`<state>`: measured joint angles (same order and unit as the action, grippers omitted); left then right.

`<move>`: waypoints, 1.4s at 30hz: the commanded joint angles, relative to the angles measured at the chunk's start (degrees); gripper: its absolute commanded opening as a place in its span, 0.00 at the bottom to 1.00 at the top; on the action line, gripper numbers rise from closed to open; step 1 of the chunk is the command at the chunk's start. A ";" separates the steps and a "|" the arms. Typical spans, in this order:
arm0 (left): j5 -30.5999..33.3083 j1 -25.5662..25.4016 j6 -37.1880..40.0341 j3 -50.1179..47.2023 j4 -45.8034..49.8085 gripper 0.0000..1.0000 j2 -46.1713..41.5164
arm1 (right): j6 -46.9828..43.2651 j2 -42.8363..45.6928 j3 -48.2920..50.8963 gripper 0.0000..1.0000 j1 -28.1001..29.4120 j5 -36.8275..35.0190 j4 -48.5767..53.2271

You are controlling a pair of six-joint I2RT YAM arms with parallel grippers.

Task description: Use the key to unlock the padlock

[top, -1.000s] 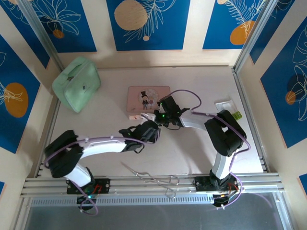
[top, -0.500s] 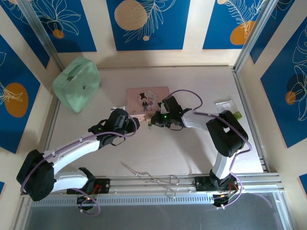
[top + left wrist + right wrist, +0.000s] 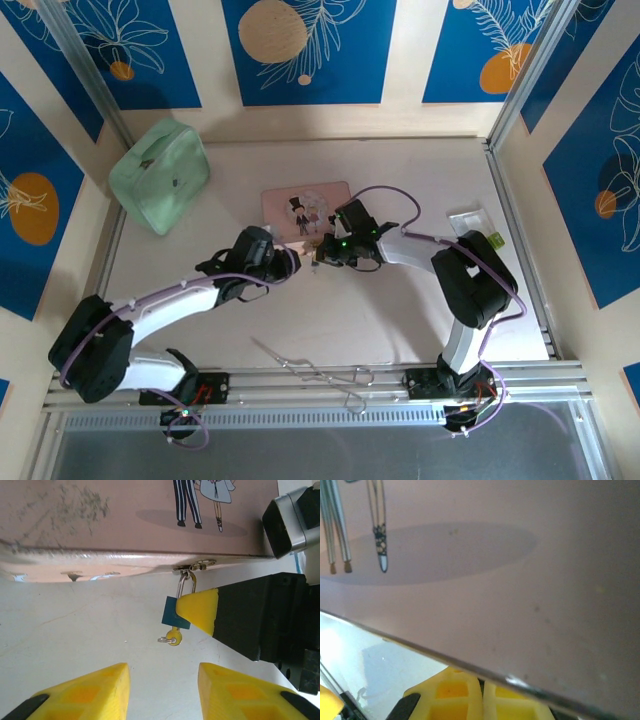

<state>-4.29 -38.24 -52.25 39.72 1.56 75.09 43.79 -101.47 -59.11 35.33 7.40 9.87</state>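
**Desk:** What did the left gripper (image 3: 161, 676) show?

**Photographer:** Its two yellow fingers (image 3: 85, 692) stood apart with nothing between them. They hovered low over the pale table (image 3: 65, 630), pointed at the padlock (image 3: 175, 614) just ahead.

**Desk:** And the right gripper (image 3: 194, 611)?

**Photographer:** Closed. In its own wrist view, the yellow fingers (image 3: 455, 695) met along a thin seam beneath the edge of the pink box (image 3: 520, 580). Seen from the left wrist, its yellow tip lay against the padlock's right side. Whether it pinched the lock could not be told.

**Desk:** Where was the padlock?

**Photographer:** The blue body hung by its silver shackle (image 3: 186, 584) from a small hasp (image 3: 200, 565) on the box's front edge, just off the box and over the table. A small yellow piece with a silver ring (image 3: 171, 639) sat at the lock's lower end, too small to identify.

**Desk:** The wider scene?

**Photographer:** From above, both grippers met in front of the box at mid-table. The left arm (image 3: 180, 298) reached in from the left and the right arm (image 3: 465, 270) bent in from the right. A green pouch (image 3: 160, 175) lay at the far left, and metal forceps (image 3: 315, 372) lay near the arm bases.
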 commanded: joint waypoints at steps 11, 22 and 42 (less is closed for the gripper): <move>0.05 10.29 9.25 8.78 9.93 0.63 1.56 | -0.51 -1.39 -2.65 0.00 2.53 -5.26 14.55; -4.08 12.64 10.80 12.11 12.18 0.69 4.34 | -1.69 -1.02 -4.90 0.00 4.04 -8.09 16.60; -7.25 14.33 10.32 13.71 10.49 0.56 12.79 | 0.25 -6.40 -14.70 0.00 9.99 -30.43 31.88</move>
<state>-10.55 -24.58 -42.54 51.40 12.45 86.80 42.61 -105.01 -71.90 44.03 -13.54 33.12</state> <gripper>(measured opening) 0.561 0.045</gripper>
